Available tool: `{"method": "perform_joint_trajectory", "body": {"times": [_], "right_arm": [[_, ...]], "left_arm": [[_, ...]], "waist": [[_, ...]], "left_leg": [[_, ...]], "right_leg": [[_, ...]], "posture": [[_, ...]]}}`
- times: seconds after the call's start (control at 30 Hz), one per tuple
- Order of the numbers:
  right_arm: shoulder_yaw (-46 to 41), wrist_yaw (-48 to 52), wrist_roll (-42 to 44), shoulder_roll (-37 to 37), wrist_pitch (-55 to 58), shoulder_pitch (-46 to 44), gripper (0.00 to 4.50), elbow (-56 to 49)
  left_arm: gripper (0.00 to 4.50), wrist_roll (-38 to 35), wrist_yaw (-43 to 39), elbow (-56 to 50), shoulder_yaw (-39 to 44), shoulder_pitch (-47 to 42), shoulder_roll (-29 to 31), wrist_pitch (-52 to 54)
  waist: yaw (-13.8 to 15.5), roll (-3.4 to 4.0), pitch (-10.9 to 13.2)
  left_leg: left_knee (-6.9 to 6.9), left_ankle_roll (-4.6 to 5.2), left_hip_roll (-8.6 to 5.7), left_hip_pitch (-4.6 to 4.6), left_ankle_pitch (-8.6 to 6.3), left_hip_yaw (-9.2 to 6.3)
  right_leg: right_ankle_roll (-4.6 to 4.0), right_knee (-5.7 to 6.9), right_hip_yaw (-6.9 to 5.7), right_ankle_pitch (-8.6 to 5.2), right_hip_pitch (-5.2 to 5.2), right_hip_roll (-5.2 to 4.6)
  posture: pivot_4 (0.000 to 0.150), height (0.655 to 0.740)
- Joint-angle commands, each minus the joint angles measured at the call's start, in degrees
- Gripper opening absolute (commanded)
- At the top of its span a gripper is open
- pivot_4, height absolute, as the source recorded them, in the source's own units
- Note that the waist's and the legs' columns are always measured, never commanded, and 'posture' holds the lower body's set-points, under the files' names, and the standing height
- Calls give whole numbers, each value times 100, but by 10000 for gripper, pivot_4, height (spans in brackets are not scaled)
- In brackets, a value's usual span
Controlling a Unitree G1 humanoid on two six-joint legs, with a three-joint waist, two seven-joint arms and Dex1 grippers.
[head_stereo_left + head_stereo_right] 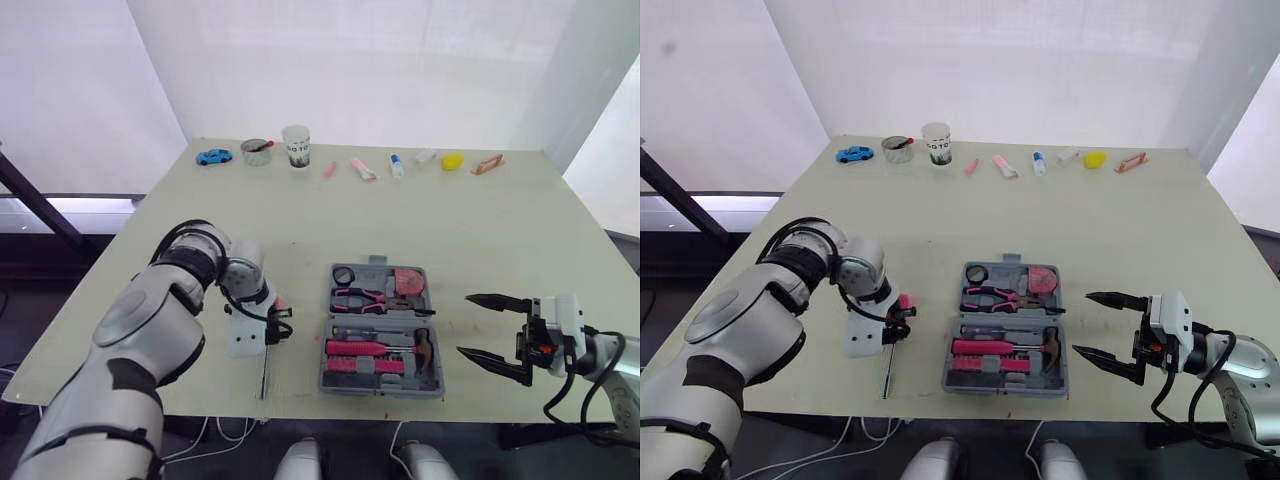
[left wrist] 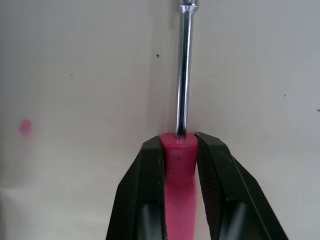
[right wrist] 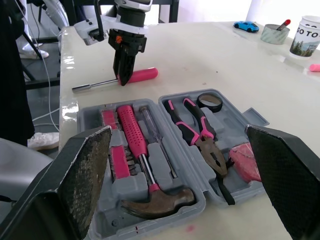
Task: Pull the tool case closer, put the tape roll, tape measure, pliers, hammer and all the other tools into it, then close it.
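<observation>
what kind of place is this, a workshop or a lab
Most likely a robot test lab, not a workshop: white backdrop sheets behind a table, an open tool case, and unrelated props like a toy car and paper cup along the far edge.

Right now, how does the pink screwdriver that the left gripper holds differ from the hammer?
The screwdriver lies on the table, outside the tool case; the hammer sits in its slot inside the case. The left gripper is shut on the screwdriver's handle; nothing touches the hammer. The screwdriver has a thin, straight, shiny shaft; the hammer ends in a dark claw head. Both have pink handles.
</observation>
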Motion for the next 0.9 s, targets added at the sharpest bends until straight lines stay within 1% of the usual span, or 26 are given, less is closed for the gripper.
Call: {"method": "perform_joint_trajectory", "body": {"times": [0.03, 0.13, 0.2, 0.33, 0.47, 0.53, 0.63, 0.73, 0.83, 0.9], "right_arm": [[-65, -24, 44, -18, -87, -40, 45000, -175], [-45, -11, 58, -11, -81, -45, 45000, -183], [-32, 11, 83, -7, -66, -33, 45000, -196], [-40, 53, 105, -1, -76, -26, 45000, -183], [-34, 77, 131, 42, -96, -27, 45000, -179], [-25, 73, 146, 76, -104, -40, 45000, -170], [-9, 74, 163, 124, -110, -55, 45000, -184], [-3, 94, 156, 137, -113, -72, 45000, -170], [3, 142, 140, 132, -130, -123, 45000, -92], [5, 179, 132, 126, -137, -159, 45000, -45]], "left_arm": [[4022, -362, -77, -207, -38, 84, 185, -295], [4022, -610, -193, -343, -52, 67, 348, -357], [4022, -960, -286, -389, 17, -22, 493, -321], [4022, -1801, -594, -647, 196, -104, 896, 30], [4022, -2888, -987, -1510, 283, 275, 1482, 607], [4022, -3497, -1227, -2076, 439, 575, 1765, 1161], [4022, -4141, -1535, -2905, 783, 1138, 2091, 2107], [4022, -4261, -1629, -3000, 1071, 1386, 2019, 2776], [4022, -4631, -1714, -3125, 1478, 1773, 1916, 3770], [4022, -4779, -1848, -3502, 1770, 2160, 2081, 4482]], "waist": [[-4, -2, 1], [-10, -6, 4], [-9, -8, 5], [-10, -10, 6], [-15, -10, 6], [-24, -9, 6], [-22, -9, 6], [8, -8, 6], [2, -6, 5], [-23, -5, 5]], "left_leg": [[0, 0, 1, 0, 0, -1], [0, 0, 2, 0, 0, -1], [0, 0, 3, 0, 0, -2], [1, 0, 3, -1, 0, -3], [1, 0, 6, 0, 0, -2], [1, 0, 10, 1, 0, -2], [2, 0, 15, 4, 0, -1], [4, -1, 16, 4, 1, -1], [10, 0, 13, 2, 1, -4], [11, 0, 13, 3, 1, -1]], "right_leg": [[0, 1, -1, 0, 0, 0], [0, 2, -1, 0, -1, 2], [-1, 3, -2, 0, -1, 2], [-1, 3, -4, 0, -1, 2], [-1, 5, -5, 0, -1, 3], [-1, 7, -5, 0, -1, 3], [-1, 11, -8, 0, -1, 5], [-1, 13, -8, 0, -1, 7], [-1, 13, -12, 0, 2, 9], [0, 14, -9, -1, 1, 9]], "posture": [[1500, 7400], [1500, 7400], [1500, 7400], [1500, 7400], [1500, 7400], [1500, 7400], [1500, 7400], [1500, 7400], [1500, 7400], [1500, 7400]]}}
